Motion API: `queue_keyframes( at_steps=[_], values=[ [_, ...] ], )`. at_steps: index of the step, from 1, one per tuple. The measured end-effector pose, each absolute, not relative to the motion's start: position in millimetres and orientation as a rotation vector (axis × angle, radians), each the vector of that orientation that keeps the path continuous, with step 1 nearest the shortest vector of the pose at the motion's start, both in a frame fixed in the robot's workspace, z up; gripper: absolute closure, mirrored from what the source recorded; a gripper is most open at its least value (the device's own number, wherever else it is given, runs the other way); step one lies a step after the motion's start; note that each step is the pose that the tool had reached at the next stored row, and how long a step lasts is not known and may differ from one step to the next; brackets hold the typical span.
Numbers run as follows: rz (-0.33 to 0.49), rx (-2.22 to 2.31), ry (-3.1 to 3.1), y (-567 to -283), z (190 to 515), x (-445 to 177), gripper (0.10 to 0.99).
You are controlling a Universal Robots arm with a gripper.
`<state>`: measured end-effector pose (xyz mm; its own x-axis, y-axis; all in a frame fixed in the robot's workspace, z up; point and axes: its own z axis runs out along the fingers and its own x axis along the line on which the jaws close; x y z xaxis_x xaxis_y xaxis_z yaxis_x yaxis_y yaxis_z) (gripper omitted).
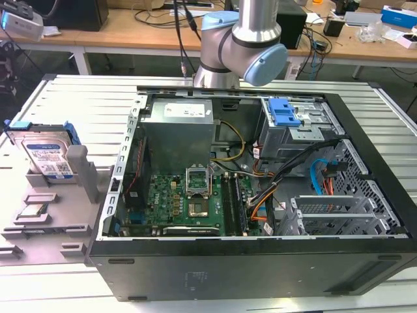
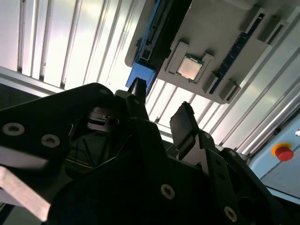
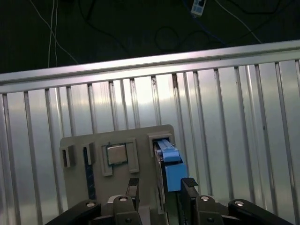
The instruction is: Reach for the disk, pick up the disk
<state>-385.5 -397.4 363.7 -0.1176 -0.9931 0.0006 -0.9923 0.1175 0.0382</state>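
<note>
we see the gripper [image 3: 160,186], fingers apart and empty, poised over the disk [image 3: 169,165], which stands on edge in a grey holder [image 3: 75,140] beside the open computer case [image 1: 247,267], its thin blue-railed edge facing the gap.

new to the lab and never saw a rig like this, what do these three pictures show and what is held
The machine is one robot arm with a gripper at its end. The exterior view comes from a camera off the arm; both wrist views come from cameras riding on the arm, looking past the gripper. On the slatted metal table sits an open computer case. At the exterior view's left a grey holder carries the disk, a hard drive standing on edge, and a processor chip. The jaws stand open and hold nothing; in the first wrist view the disk's blue rail shows just beyond them, not gripped.
</note>
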Motion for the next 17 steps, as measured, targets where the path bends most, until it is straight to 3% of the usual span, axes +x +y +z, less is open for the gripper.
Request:
queue_keyframes(
  at_steps=[17],
  values=[
    [-0.044, 2.068, -2.330, -390.2, 355.2, -385.5, 0.604]
  ],
)
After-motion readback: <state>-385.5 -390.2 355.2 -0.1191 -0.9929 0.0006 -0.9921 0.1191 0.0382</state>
